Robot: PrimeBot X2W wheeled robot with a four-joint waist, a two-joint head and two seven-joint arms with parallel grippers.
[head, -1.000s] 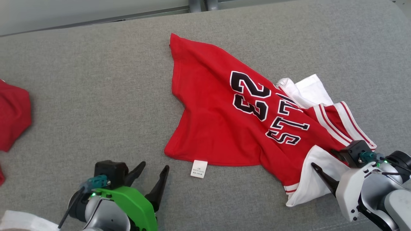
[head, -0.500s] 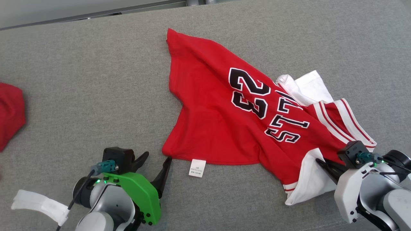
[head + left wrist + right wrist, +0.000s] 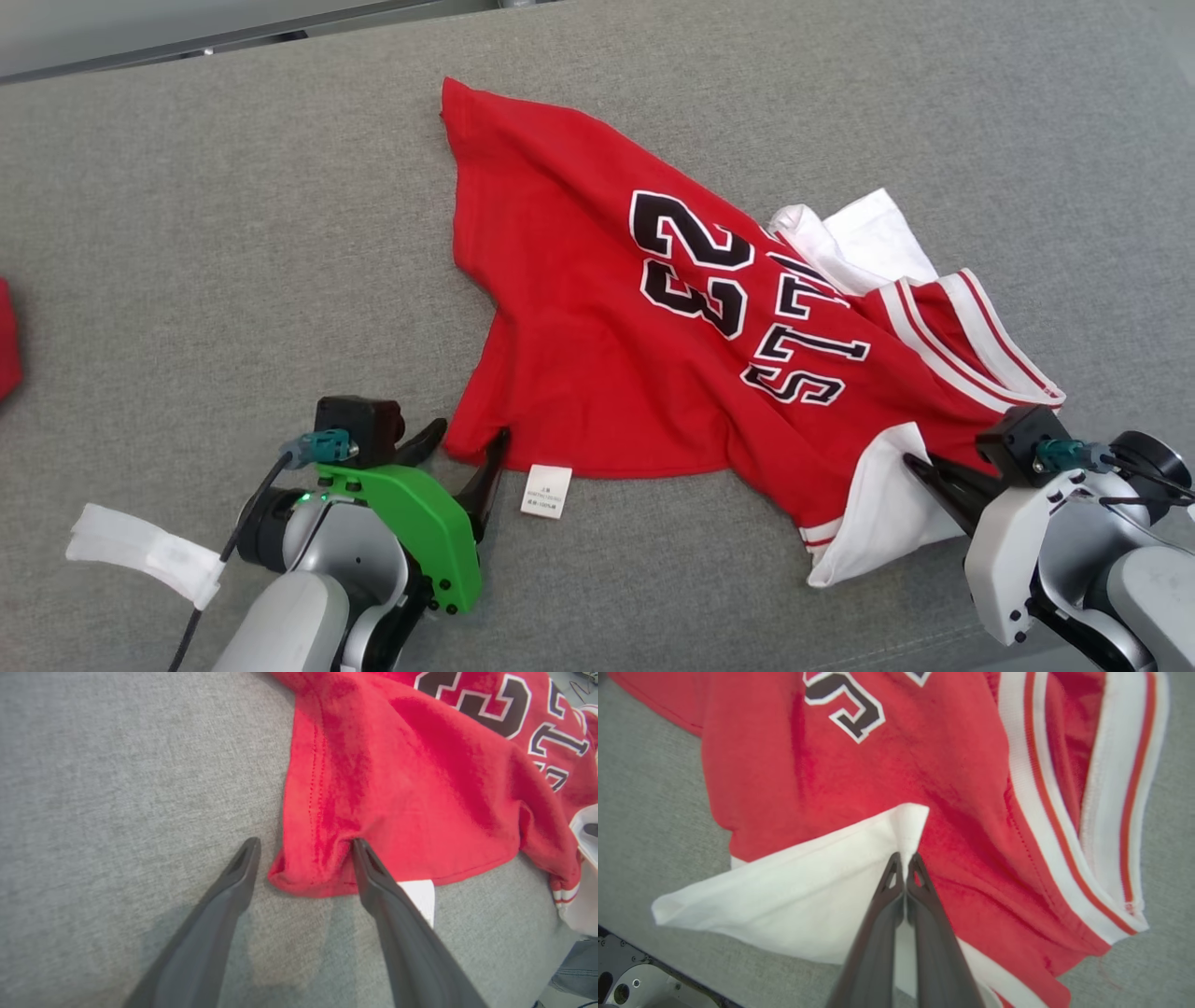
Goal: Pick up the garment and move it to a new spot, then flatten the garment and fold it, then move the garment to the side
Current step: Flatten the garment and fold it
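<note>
My right pincer (image 3: 904,857) pinched the garment (image 3: 579,373) at four o'clock. At seven, my spread left pincer (image 3: 304,842) probably needed a deeper bite before closing.

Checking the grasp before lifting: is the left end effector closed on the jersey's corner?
No, the left end effector stands wide open, its fingers straddling the corner of the red jersey.

Red jersey (image 3: 579,373): number 23, black with white outline; letters beside, seemingly "LLS". White tag (image 3: 546,491): print illegible.
</note>
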